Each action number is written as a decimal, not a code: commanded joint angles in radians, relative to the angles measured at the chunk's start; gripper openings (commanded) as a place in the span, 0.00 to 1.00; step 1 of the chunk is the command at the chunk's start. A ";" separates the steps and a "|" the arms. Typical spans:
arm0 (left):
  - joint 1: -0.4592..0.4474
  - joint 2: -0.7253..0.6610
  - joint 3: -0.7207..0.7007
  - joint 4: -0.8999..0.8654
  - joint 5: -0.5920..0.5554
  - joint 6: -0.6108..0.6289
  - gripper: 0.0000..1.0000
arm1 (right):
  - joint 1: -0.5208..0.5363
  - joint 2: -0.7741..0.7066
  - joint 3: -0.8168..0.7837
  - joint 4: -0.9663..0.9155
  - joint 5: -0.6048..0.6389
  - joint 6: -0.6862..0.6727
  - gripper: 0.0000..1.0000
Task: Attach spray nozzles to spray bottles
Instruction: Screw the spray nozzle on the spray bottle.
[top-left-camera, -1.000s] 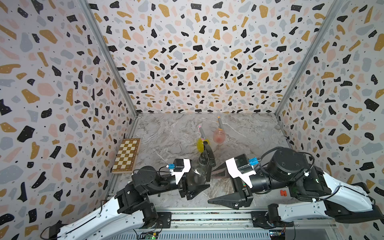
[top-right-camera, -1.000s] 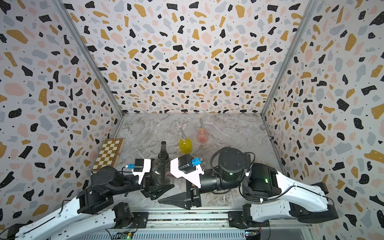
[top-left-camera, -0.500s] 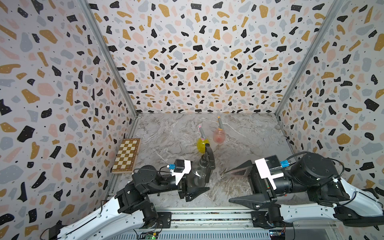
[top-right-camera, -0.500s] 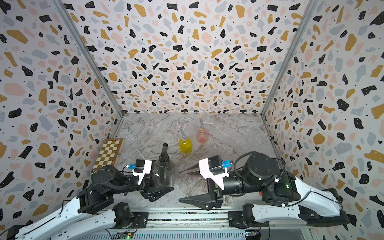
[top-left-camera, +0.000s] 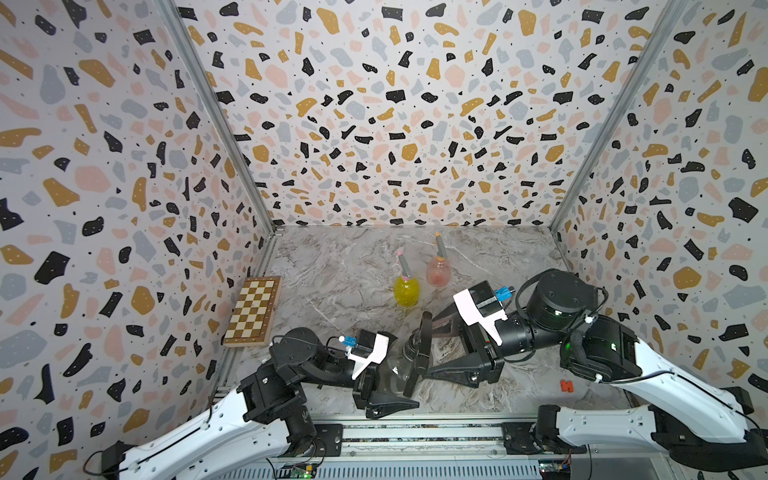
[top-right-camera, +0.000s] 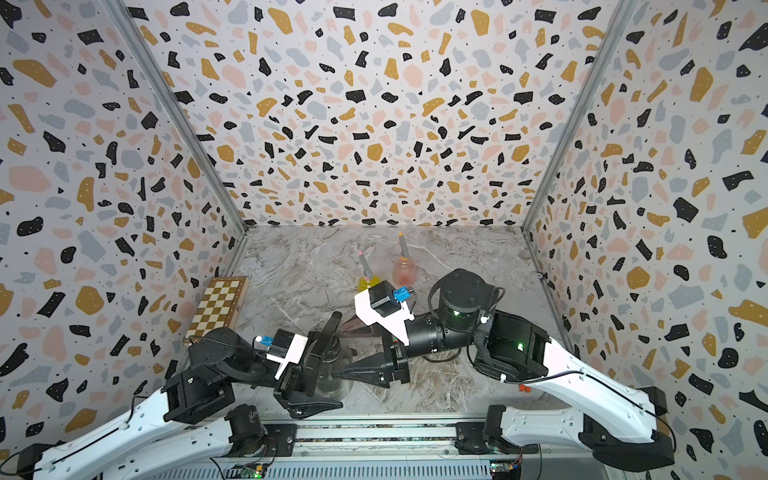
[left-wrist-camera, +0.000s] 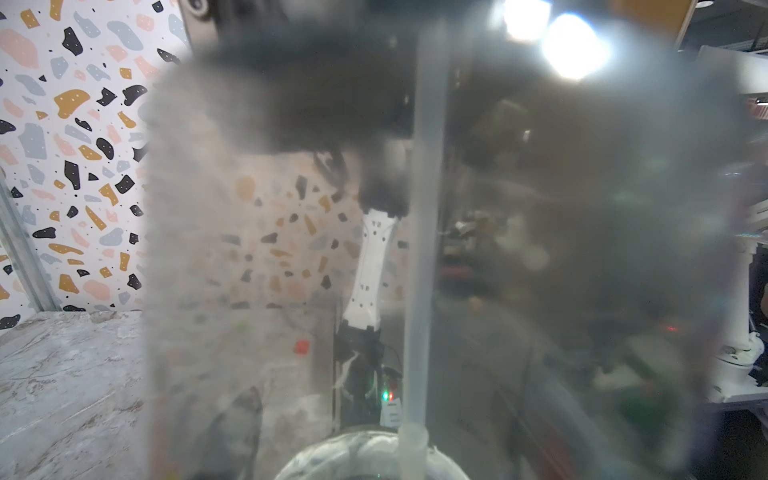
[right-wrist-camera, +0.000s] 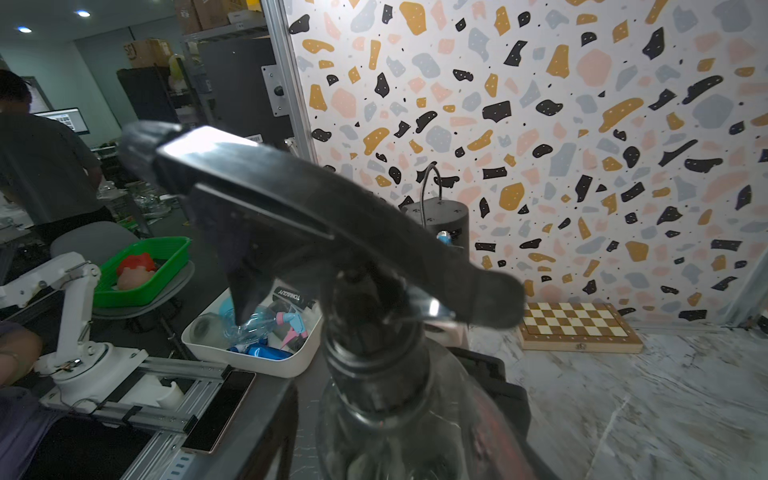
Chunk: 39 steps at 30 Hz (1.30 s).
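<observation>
The clear bottle (top-left-camera: 398, 368) stands upright at the front of the counter (top-left-camera: 353, 270), with the black nozzle (top-left-camera: 423, 345) sitting on its neck. I cannot tell whether the collar (right-wrist-camera: 374, 361) is screwed fully down.

The bottle looks empty, so it is probably light, thin-walled and a little springy. A hard squeeze on the belly would likely dent it, and the smooth plastic may spin under a twist. The left gripper (top-left-camera: 395, 376) has its jaws clenched on the belly, which fills the left wrist view, with the dip tube (left-wrist-camera: 424, 249) showing through the wall.

The nozzle looks stiff. Its long head offers leverage but could tip the bottle, so the collar, low by the neck, seems the better place to hold for turning. The right gripper (top-left-camera: 428, 349) straddles the nozzle with its jaws spread, one behind and one in front, not visibly pressing on anything.

Farther back, close together, the yellow bottle (top-left-camera: 406, 293) and pink bottle (top-left-camera: 437, 277) stand with nozzles on. A chessboard (top-left-camera: 253, 311) lies by the wall on the robot's left.
</observation>
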<state>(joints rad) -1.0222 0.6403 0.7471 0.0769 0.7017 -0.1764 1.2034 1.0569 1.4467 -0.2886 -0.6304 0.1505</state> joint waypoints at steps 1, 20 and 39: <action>0.003 0.001 0.010 0.072 0.020 -0.007 0.00 | -0.002 -0.015 0.055 0.063 -0.063 0.020 0.59; 0.003 0.019 0.024 0.047 -0.074 -0.005 0.00 | 0.006 0.022 0.058 0.063 -0.027 0.074 0.22; 0.004 0.080 -0.012 0.116 -0.705 0.043 0.00 | 0.308 0.246 0.111 -0.075 0.734 0.367 0.12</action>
<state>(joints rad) -1.0351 0.6392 0.7467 0.2073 0.2150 -0.1162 1.4311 1.1831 1.5810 -0.1886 0.0723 0.3679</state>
